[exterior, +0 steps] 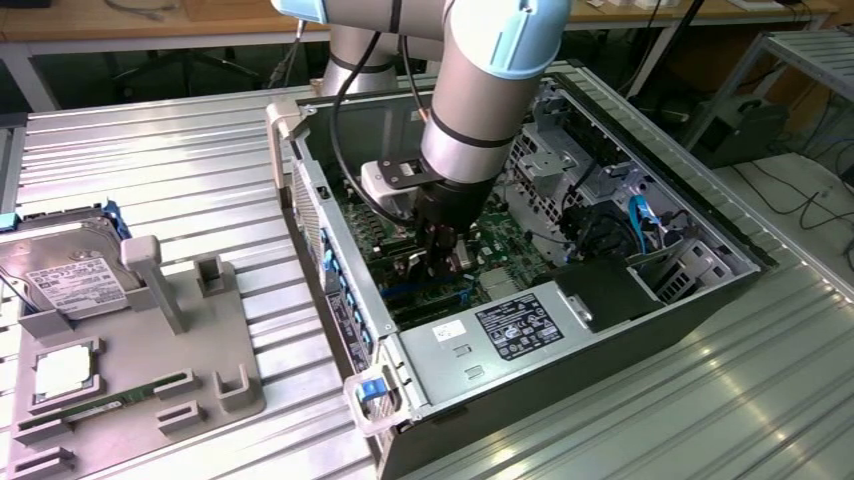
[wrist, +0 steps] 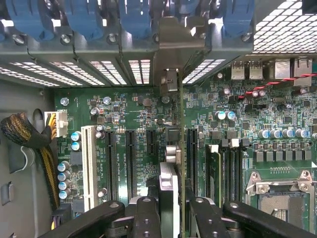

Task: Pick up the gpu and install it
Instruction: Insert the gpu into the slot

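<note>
The ribbed metal surface (exterior: 160, 170) carried an open computer case (exterior: 694, 290) lying on its side, and the arm (exterior: 487, 90) reached straight down into it. On the exterior view's left sat a grey holder tray (exterior: 147, 400) with a silver hard drive (exterior: 67, 280) and a thin green memory stick (exterior: 100, 405) resting in it. Inside the case, the green motherboard (wrist: 277, 124) lay flat, with a power supply (exterior: 514, 330) at the near end. And there was the tool (wrist: 171, 213), down low over the board, its black fingers (wrist: 146, 218) closed part-way on the gpu (wrist: 171, 148), which stood on edge between them! In the wrist view the card ran edge-on from the fingers up to its silver end bracket (wrist: 173, 44), which sat against the rear slot openings beneath the blue clips (wrist: 133, 17). The card stood over the expansion slots (wrist: 130, 163), a few black slots to the right of the white slot (wrist: 89, 166); whether it was seated could not be told.
</note>
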`<state>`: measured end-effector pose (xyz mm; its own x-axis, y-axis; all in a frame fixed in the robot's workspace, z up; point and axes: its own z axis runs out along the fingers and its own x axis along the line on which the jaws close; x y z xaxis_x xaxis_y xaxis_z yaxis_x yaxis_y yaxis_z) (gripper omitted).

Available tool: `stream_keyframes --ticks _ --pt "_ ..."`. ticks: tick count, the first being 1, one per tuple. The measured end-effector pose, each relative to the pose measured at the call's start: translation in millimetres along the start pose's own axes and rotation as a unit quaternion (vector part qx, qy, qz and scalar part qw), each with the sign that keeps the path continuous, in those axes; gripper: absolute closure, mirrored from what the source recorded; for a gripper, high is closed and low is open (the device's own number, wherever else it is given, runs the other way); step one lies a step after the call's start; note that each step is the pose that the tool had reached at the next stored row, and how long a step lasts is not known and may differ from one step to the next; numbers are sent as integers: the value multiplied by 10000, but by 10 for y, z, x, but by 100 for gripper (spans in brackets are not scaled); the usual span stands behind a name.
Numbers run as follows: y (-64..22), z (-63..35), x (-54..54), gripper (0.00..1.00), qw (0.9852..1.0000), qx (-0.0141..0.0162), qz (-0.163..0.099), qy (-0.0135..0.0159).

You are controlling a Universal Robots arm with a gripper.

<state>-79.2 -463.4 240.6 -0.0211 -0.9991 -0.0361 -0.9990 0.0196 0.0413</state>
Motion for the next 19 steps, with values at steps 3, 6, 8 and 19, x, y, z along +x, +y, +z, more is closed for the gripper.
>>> stream_keyframes --ticks 3,6,8,19 --pt "0 0 0 72 10000 -1 0 0" --pt "0 0 0 72 10000 -1 0 0" --pt "0 0 0 72 10000 -1 0 0" --pt "4 -8 -4 72 10000 -1 -3 2"
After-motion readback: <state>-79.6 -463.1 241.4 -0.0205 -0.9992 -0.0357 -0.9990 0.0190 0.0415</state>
